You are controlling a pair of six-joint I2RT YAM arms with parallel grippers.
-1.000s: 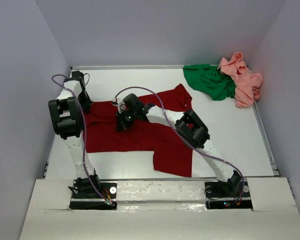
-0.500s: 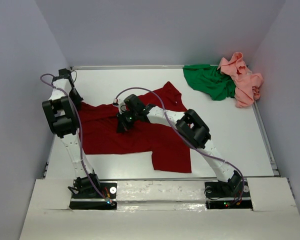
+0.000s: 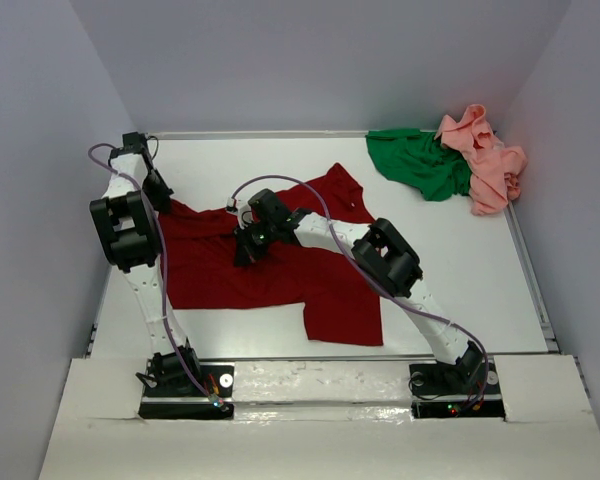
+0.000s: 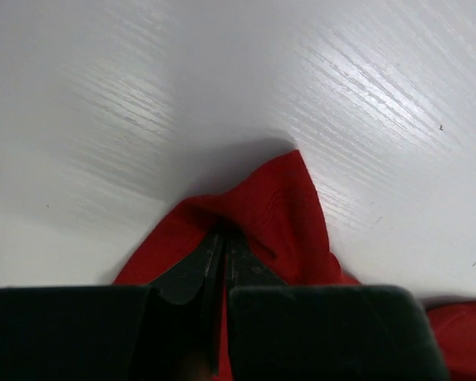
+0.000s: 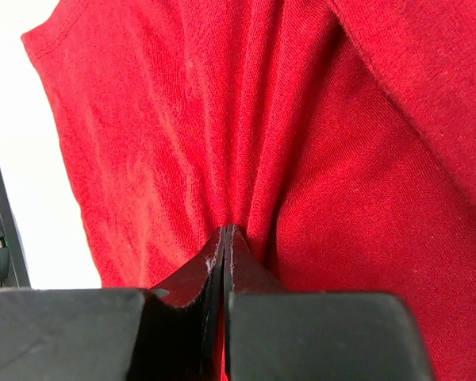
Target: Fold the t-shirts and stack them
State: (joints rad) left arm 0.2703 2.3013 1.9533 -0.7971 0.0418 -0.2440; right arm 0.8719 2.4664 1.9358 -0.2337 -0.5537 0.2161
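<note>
The dark red t-shirt lies spread on the table in the middle. My left gripper is shut on its far left corner, a red point of cloth pinched in the left gripper. My right gripper is shut on a pinch of the same shirt near its upper middle, and folds of the shirt run up from the right gripper. The bright green t-shirt and the salmon pink t-shirt lie crumpled at the far right corner.
Grey walls close the table on the left, back and right. The right arm reaches across the red shirt. The arm bases stand at the near edge.
My left gripper pulled the shirt's left corner out to the far left, then eased back slightly. The shirt shifted a little left and flattened. My right gripper stayed put.
</note>
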